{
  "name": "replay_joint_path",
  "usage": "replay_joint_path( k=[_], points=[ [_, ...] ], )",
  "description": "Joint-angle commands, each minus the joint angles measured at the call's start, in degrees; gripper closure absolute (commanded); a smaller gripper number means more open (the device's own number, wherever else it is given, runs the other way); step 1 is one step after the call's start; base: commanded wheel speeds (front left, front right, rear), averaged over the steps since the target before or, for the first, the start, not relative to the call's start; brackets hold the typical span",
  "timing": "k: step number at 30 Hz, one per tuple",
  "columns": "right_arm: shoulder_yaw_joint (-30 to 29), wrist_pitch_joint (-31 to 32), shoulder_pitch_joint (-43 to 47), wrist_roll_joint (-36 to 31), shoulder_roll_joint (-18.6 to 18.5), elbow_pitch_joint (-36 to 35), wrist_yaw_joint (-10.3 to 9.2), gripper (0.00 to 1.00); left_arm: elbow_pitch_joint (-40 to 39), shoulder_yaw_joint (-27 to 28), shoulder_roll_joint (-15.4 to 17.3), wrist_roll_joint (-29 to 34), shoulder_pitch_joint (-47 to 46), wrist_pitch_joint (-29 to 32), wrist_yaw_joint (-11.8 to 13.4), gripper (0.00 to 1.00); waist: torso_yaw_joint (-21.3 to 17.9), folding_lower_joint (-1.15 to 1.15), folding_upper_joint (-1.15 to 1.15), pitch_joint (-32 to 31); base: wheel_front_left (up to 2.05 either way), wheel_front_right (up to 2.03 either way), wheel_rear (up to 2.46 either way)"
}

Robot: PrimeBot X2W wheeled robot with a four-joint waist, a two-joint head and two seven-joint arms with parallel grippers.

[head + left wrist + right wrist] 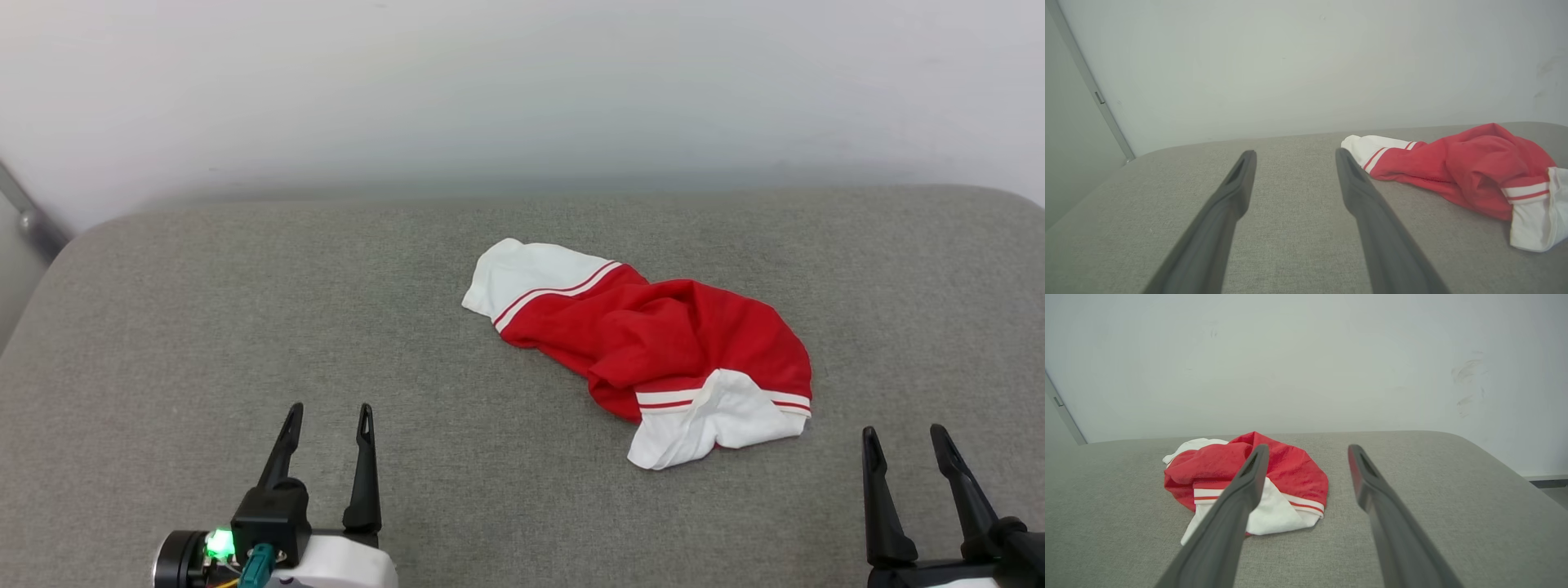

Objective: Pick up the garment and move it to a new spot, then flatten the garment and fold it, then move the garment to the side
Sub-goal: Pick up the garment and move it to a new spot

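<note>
I see a grey padded surface, a pale wall behind, the garment crumpled centre-right, and the left gripper and right gripper spread, empty.

Bright red garment with white sleeves and thin red-and-white stripe trim. Plain speckled grey tabletop, pretty drab tbh. Off-white wall.

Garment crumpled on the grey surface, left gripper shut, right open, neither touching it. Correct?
No: the left gripper is open, fingers apart in the head view. The rest holds: garment crumpled on the grey surface, right gripper open, neither touching it.
</note>
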Motion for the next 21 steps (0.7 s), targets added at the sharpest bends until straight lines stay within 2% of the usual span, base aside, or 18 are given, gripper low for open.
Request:
replay_joint_path(
  k=[1,11,21],
  points=[
    [-0.1,-0.1,0.7,0.4,0.1,0.0,-0.04,0.00,0.2,0.7,-0.5,0.9,1.0,-0.1,-0.8,0.00,0.2,0.00,0.00,-0.2,0.00,0.00,0.00],
    [0.0,-0.1,2.8,2.1,0.1,0.9,-0.04,0.00,1.2,5.3,-4.5,5.0,4.2,-0.1,-5.3,0.00,1.2,0.00,0.00,-1.6,0.00,0.00,0.00],
    [0.6,-0.1,3.6,3.1,0.1,1.2,-0.04,0.00,2.2,7.9,-6.9,7.6,5.6,-0.2,-7.9,0.00,1.5,0.00,0.00,-2.4,0.00,0.00,0.00]
  ],
)
